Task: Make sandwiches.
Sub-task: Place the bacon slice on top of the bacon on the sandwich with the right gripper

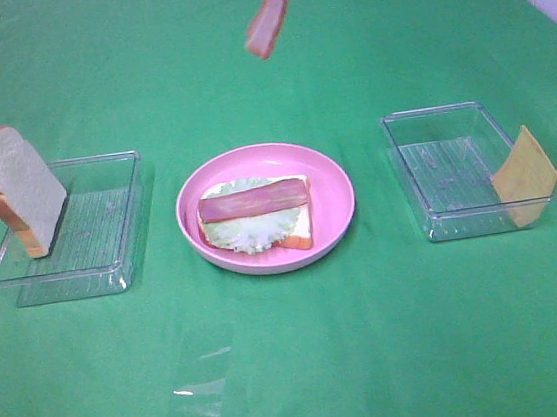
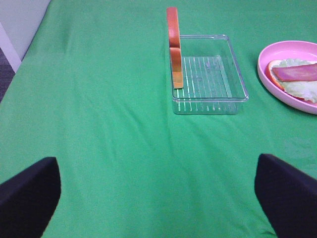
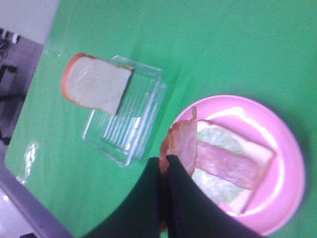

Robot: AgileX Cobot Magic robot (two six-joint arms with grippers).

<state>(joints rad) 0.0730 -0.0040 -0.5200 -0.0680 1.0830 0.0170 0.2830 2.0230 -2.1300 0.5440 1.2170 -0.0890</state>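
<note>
Plate (image 1: 333,177): carries open sandwich (image 1: 254,216) of bread, lettuce and one bacon strip.
Right gripper (image 3: 163,161): pinching second bacon strip (image 3: 179,144), raised over plate.
Left gripper (image 2: 158,198): spread wide, empty.
Bread slices (image 1: 23,192): upright in left tray (image 1: 113,257), left of plate.
Cheese (image 1: 524,175): leaning in right tray (image 1: 445,164), right of plate.

Green-covered table (image 1: 307,366) bears three things — left tray (image 1: 101,239), pink plate (image 1: 332,192), right tray (image 1: 445,169).

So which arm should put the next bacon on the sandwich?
Right. The right gripper is shut on a bacon strip hanging near the pink plate with the sandwich. The left gripper is open, empty, and faces the bread tray.
</note>
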